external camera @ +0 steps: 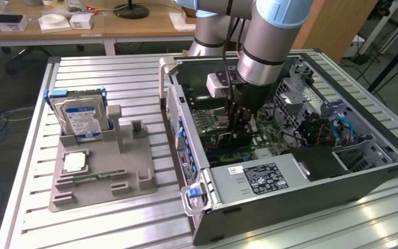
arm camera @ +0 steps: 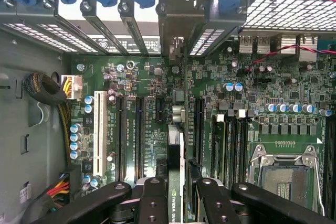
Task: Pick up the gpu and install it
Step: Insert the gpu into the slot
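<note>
My gripper (external camera: 239,129) reaches down inside the open computer case (external camera: 365,176), over the motherboard (arm camera: 262,93). Its jaws are opening around the gpu (arm camera: 176,153), which appears edge-on in the wrist view as a thin green-edged card between the two black fingers (arm camera: 152,200). The card stands upright over the row of expansion slots (arm camera: 139,129). Its metal end bracket (arm camera: 178,24) sits at the case's rear slot openings, among the blue clips. In the exterior view the gpu (external camera: 235,136) is a thin dark strip below the fingers.
On the table at the exterior view's left, a grey holder (external camera: 102,171) carries a silver hard drive (external camera: 80,118) and a square processor chip (external camera: 74,162). The power supply (external camera: 261,179) fills the case's near corner. An empty processor socket (arm camera: 283,174) lies beside the slots.
</note>
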`<state>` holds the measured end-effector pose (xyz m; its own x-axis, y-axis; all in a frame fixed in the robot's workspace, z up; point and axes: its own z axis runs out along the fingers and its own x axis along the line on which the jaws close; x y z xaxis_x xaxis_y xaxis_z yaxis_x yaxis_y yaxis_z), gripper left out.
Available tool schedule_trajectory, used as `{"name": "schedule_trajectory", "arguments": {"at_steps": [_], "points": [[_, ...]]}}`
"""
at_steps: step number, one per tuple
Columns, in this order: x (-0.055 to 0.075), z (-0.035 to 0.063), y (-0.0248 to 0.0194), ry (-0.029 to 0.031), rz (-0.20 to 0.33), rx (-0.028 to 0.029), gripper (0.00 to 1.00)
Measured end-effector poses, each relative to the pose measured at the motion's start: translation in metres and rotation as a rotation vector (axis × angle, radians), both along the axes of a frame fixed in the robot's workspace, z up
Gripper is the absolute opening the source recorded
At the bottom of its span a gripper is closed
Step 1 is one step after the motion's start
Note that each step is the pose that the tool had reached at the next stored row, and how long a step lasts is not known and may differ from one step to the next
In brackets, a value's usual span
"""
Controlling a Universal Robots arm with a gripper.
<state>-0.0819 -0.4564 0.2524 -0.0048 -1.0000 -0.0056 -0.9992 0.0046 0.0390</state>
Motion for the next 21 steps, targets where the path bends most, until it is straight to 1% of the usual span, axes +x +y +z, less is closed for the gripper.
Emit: {"name": "schedule_trajectory", "arguments": {"at_steps": [7,19,21], "points": [[0.0009,-0.0001,0.0,-0.0002,0.0,-0.0003,0.26],[-0.0024,-0.0035,-0.0001,-0.0068,0.0,-0.0003,0.26],[-0.0024,-0.004,0.0,-0.007,0.0,-0.0002,0.26]]}}
